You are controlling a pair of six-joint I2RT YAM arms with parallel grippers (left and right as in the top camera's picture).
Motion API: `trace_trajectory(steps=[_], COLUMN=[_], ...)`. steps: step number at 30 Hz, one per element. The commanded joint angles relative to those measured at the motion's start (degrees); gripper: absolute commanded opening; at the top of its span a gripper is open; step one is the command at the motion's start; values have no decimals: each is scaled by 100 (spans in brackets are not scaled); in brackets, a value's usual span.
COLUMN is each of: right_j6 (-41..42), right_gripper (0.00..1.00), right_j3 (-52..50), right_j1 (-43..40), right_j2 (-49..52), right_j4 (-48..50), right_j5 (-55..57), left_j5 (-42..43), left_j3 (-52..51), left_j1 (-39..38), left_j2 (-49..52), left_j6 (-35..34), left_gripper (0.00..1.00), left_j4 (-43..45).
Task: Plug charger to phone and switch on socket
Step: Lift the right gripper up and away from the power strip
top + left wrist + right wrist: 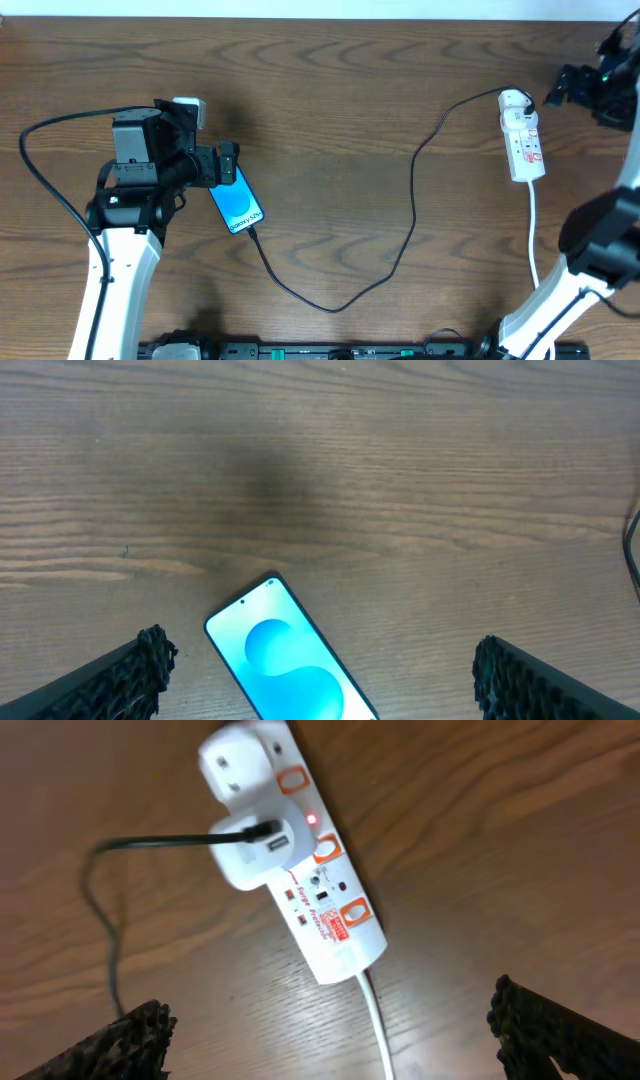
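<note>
The phone lies flat at centre-left with its blue screen up, and it shows at the bottom of the left wrist view. My left gripper hangs open over the phone's top end, a finger on either side. The black charger runs from the phone's lower end in a long loop to a white adapter in the socket. In the right wrist view a small red light glows on the socket, beside where the charger enters. My right gripper is open near the socket, touching nothing.
The socket's thick white cord runs toward the table's front edge past the right arm's base. A black cable loop of the left arm lies at far left. A dark rail lines the front edge.
</note>
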Motion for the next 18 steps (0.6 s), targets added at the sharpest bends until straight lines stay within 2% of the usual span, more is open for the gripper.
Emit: trace_trajectory(steps=[1, 9, 18], right_j6=[122, 122, 122], right_gripper=[99, 99, 99], right_j3=[192, 192, 186], right_j1=[-2, -2, -4], right_j2=[-743, -1512, -1580], right_j4=[-13, -26, -46], right_j5=[-24, -369, -376], left_j5=[-59, -59, -59], left_j3=[146, 146, 149], left_j1=[-17, -17, -17], left_j2=[-26, -26, -26], left_j6=[120, 120, 120], left_gripper=[98, 98, 98], left_j4=[-2, -2, -2])
